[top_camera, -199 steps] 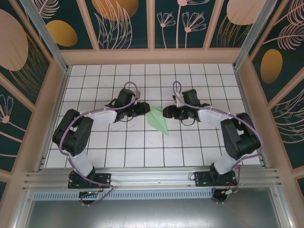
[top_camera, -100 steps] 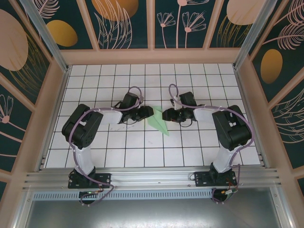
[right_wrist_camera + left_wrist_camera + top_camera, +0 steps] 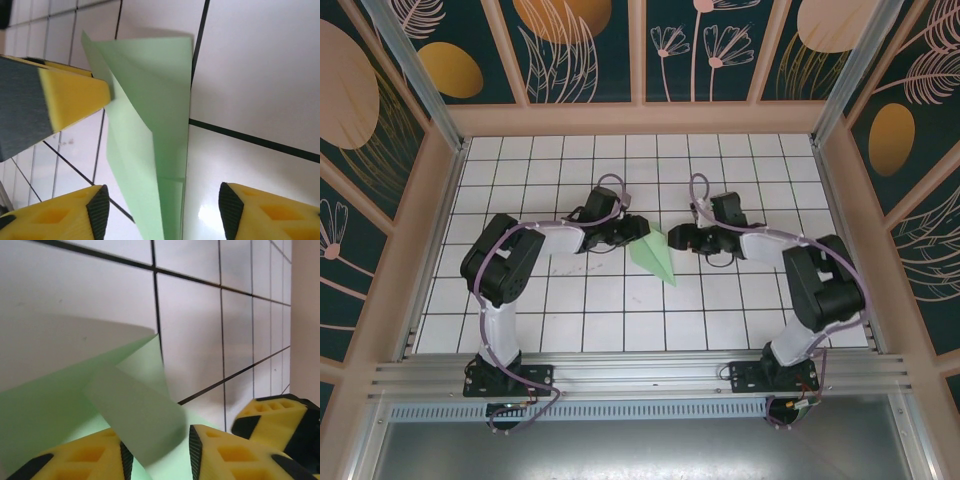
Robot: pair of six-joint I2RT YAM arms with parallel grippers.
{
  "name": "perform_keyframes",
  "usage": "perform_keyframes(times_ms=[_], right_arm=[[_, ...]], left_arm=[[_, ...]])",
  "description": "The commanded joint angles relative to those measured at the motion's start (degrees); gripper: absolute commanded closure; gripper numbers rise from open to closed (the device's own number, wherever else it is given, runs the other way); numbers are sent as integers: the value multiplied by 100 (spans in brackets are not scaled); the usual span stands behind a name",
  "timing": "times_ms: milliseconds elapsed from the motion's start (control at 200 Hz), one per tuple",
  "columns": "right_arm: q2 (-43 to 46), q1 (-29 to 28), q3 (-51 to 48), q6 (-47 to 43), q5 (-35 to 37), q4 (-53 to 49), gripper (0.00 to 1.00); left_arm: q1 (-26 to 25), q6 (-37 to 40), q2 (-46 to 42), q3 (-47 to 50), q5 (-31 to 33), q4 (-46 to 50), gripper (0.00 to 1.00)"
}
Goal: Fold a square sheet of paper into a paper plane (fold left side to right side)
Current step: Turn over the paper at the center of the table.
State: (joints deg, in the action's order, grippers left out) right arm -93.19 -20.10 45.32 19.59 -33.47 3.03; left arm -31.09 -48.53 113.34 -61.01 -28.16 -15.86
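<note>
The pale green paper plane (image 3: 654, 256) lies on the tiled table as a narrow creased dart, its point toward the near right. My left gripper (image 3: 640, 229) is at its far left edge, open, with a raised paper flap (image 3: 135, 415) standing between its yellow fingers (image 3: 75, 457). My right gripper (image 3: 673, 238) is at the far right edge, partly open and straddling the folded paper (image 3: 155, 135). In the right wrist view, the left gripper's finger (image 3: 70, 97) touches the paper's left edge.
The white grid table (image 3: 590, 310) is ringed by a wooden frame (image 3: 640, 118) with patterned walls. An aluminium rail (image 3: 640, 375) carries both arm bases at the near edge. The two grippers face each other about half a tile apart.
The left gripper edged to the right onto the paper's far end. The right gripper drew back slightly to the right. Both arms changed posture; the paper stayed roughly in place.
</note>
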Motion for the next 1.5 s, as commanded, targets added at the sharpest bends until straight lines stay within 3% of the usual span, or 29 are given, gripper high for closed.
perform_keyframes(times_ms=[0,230,430,615,1091,1251,1496], right_arm=[[558,297,-368,175,-394,439,30],[1355,1109,-1096,599,-1608,1112,16],[1671,1699,-1315,1072,-2715,1810,1],[1681,1725,-1159,1482,-3406,2710,1],[979,899,49,2554,-3600,4627,1],[746,814,490,2740,-3595,4804,10],[785,827,675,2452,-3590,4348,36]], left_arm=[[-20,37,-78,-215,-148,-345,72],[-25,251,-435,-541,-183,-272,100],[61,605,-991,-1170,-40,358,100],[191,621,-1410,-1679,-461,406,100],[200,-39,-1789,-2180,-1785,-293,100],[200,-106,-1798,-2118,-1950,-375,100],[200,-127,-1721,-2015,-1879,-362,99]])
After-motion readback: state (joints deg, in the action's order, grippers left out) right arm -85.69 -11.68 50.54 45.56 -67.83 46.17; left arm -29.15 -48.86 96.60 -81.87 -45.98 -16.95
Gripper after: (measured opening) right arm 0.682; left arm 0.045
